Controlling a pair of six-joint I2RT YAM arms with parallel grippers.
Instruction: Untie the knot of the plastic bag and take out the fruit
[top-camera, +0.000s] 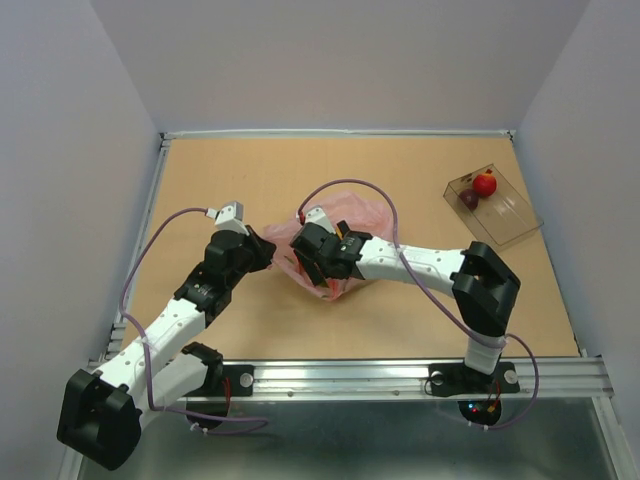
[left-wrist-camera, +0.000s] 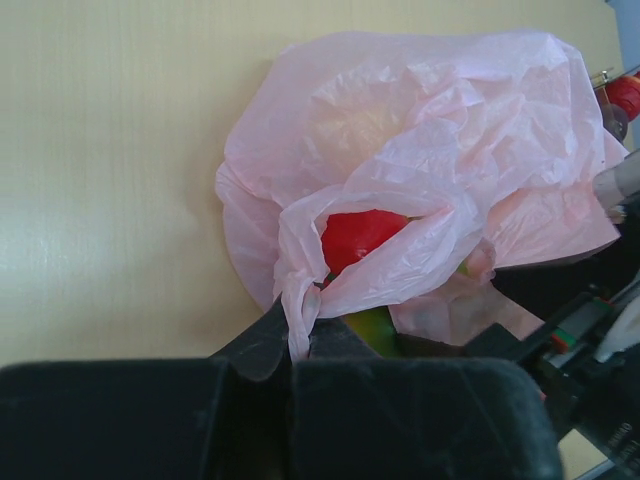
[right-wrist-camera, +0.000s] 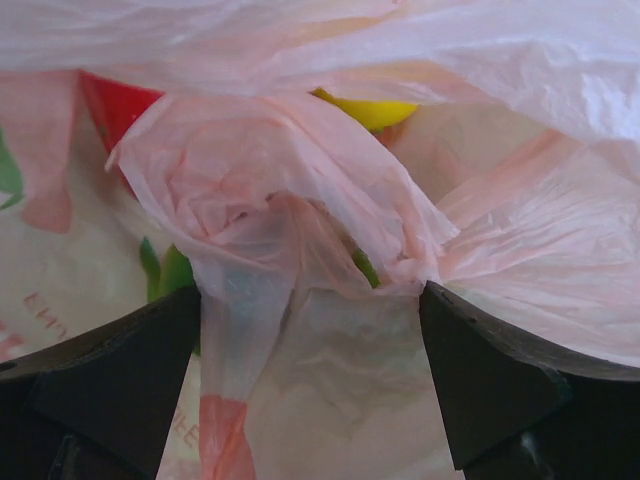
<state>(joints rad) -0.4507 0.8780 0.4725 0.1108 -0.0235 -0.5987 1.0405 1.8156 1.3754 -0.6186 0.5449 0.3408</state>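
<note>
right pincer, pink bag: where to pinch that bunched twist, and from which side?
Pinch the narrow neck just under the bunched twist of the plastic bag, straight ahead as the right pincer faces it. Its open jaws flank it; the neck is the thinnest, most gathered part, so it probably slips least.

A tan wooden bench (top-camera: 260, 170) is filling the middle of the top view, its grain running lengthwise. A clear rigid rectangular box (top-camera: 510, 218) is sitting on it at the far right, turned at an angle to the edges. Pale grey walls (top-camera: 340, 60) are closing in the bench on three sides. A silver metal rail (top-camera: 350, 378) is running along its near edge.
</note>
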